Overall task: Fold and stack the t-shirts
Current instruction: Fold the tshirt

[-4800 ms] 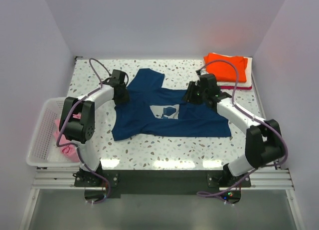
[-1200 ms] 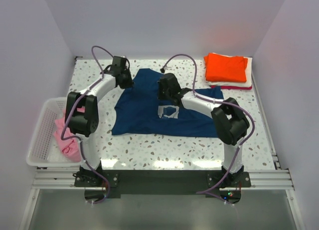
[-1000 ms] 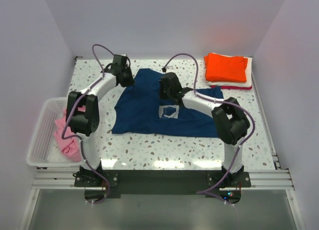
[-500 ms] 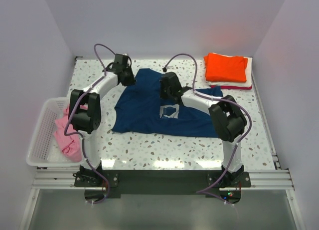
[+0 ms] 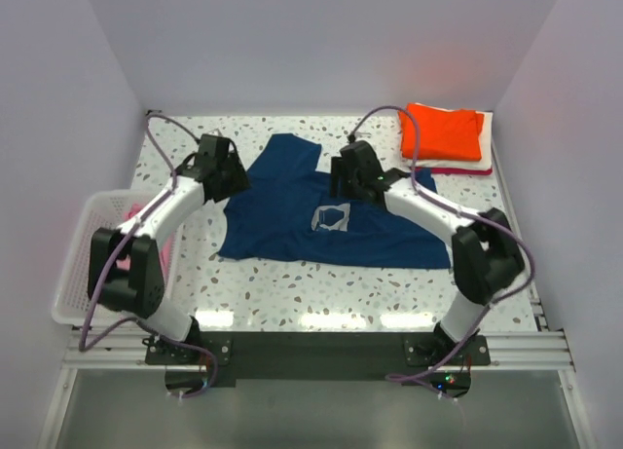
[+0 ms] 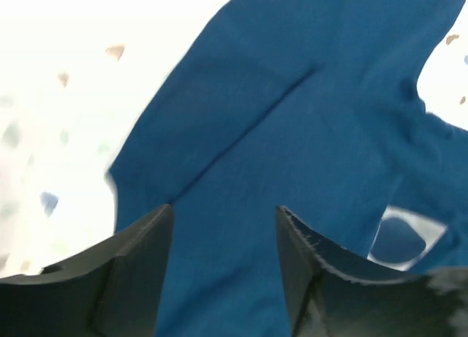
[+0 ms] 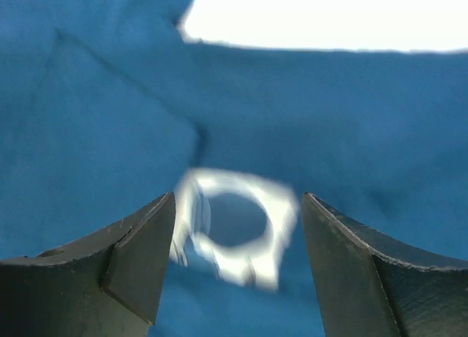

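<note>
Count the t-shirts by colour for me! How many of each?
Navy blue shirt: 1
Orange shirt: 1
White shirt: 1
Red shirt: 1
Pink shirt: 1
Total: 5

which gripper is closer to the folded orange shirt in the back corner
Right. The right gripper hovers over the middle of the navy shirt, left of the orange shirt; the left gripper is beyond it, at the navy shirt's left edge.
</note>
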Controlling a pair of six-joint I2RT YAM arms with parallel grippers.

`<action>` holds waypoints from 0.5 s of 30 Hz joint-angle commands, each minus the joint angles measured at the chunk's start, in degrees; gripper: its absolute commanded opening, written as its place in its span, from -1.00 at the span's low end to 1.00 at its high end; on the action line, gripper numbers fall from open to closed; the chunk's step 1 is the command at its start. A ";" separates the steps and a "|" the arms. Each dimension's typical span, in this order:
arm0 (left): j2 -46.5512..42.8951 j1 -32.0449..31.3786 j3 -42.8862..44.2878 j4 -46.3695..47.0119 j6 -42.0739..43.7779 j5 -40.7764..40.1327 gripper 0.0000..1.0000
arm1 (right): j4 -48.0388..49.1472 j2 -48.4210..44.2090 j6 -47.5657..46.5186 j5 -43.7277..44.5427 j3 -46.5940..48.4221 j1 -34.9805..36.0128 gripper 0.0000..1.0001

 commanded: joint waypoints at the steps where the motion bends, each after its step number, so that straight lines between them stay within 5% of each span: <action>1: -11.13 0.36 -10.39 -0.02 -6.87 -3.09 0.21 | -7.15 -10.73 5.11 3.75 -8.21 -0.10 0.46; 8: -20.38 0.01 -28.34 11.22 -9.16 4.37 -0.11 | -3.47 -23.84 9.25 0.78 -29.04 -7.81 0.43; 15: -14.33 -0.61 -29.41 19.32 -9.87 6.58 -0.28 | -1.97 -23.33 10.22 0.86 -33.11 -14.76 0.41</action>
